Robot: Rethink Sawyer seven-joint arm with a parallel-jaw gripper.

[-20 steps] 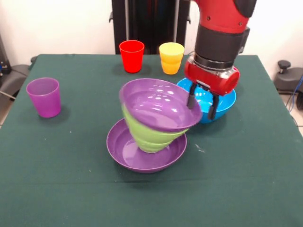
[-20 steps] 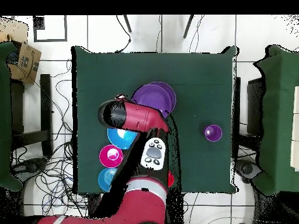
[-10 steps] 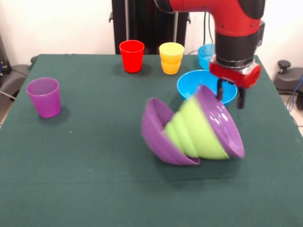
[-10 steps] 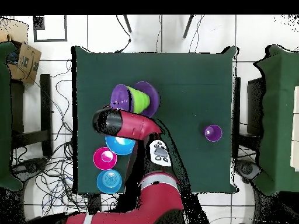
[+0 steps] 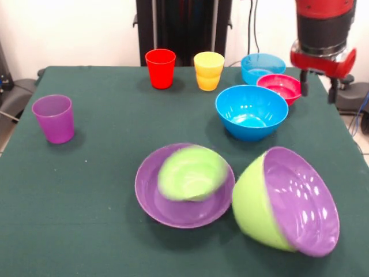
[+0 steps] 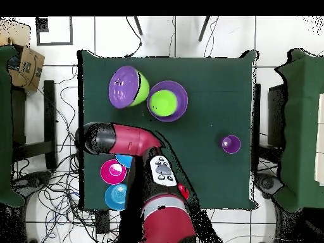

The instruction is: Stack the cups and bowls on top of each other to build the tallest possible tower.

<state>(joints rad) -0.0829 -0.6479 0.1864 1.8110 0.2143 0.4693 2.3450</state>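
Observation:
No tower stands. A large purple bowl [image 5: 151, 199] lies flat at the table's middle with a lime green bowl [image 5: 190, 172] tilted inside it. To their right a second purple bowl [image 5: 301, 199], nested in a lime green one [image 5: 253, 205], lies on its side. The large blue bowl [image 5: 251, 111] sits upright behind them. My gripper [image 5: 317, 90] hangs open and empty at the far right, beside the small red bowl [image 5: 281, 86] and the light blue bowl [image 5: 262, 65]. The red cup [image 5: 160, 68] and yellow cup [image 5: 209, 70] stand at the back, and the purple cup [image 5: 53, 118] stands at the left.
Overhead, my arm [image 6: 126, 139] crosses the table edge and covers most of the blue bowl [image 6: 123, 161]. The tipped pair [image 6: 128, 87] lies close to the table's corner. The purple cup [image 6: 231, 143] stands alone on the other side.
The heap of purple and lime green bowls toppled and split into two nested pairs; one pair rolled toward the front right. My gripper pulled up and away to the far right.

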